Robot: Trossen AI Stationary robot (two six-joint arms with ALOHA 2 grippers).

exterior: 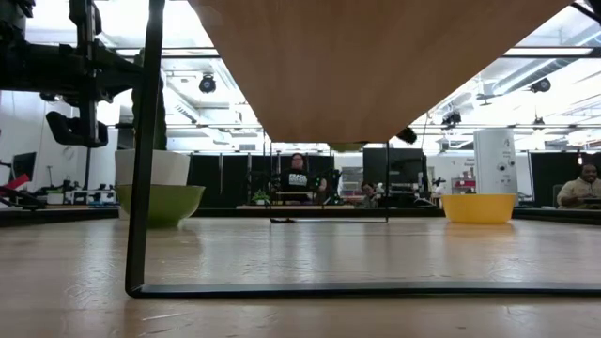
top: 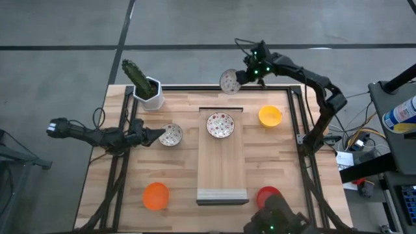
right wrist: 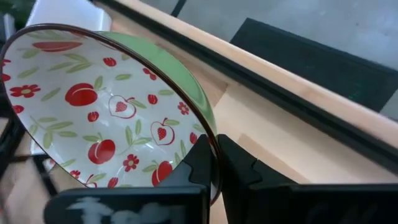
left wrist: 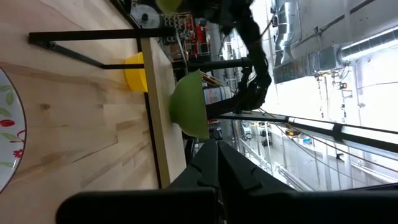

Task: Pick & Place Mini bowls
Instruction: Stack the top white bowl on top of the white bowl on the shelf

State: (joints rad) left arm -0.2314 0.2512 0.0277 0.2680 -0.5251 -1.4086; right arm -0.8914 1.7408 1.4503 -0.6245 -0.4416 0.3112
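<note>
My right gripper (top: 239,77) is shut on a mini bowl (top: 229,81), white inside with red fruit and green leaves, green outside (right wrist: 106,106). It is high over the table's far edge. My left gripper (top: 156,135) is shut and level, above a second patterned bowl (top: 171,135) that rests on the table (exterior: 160,202). A third patterned bowl (top: 220,125) stands on the raised board. The yellow bowl (top: 270,116), orange bowl (top: 155,195) and red bowl (top: 267,194) sit on the tabletop. My right gripper pinches the bowl's rim (right wrist: 208,134), with one finger on the patterned inside and the other on the green outside. The fingers slant downward. The bowl is lifted clear of the table and tilted on edge, with its inside facing my wrist camera.
A white square cactus pot (top: 148,91) stands at the far left corner. A long raised wooden board (top: 221,169) runs down the table's middle on a black frame (exterior: 141,188). Black rails border the tabletop. People sit in the room beyond the table.
</note>
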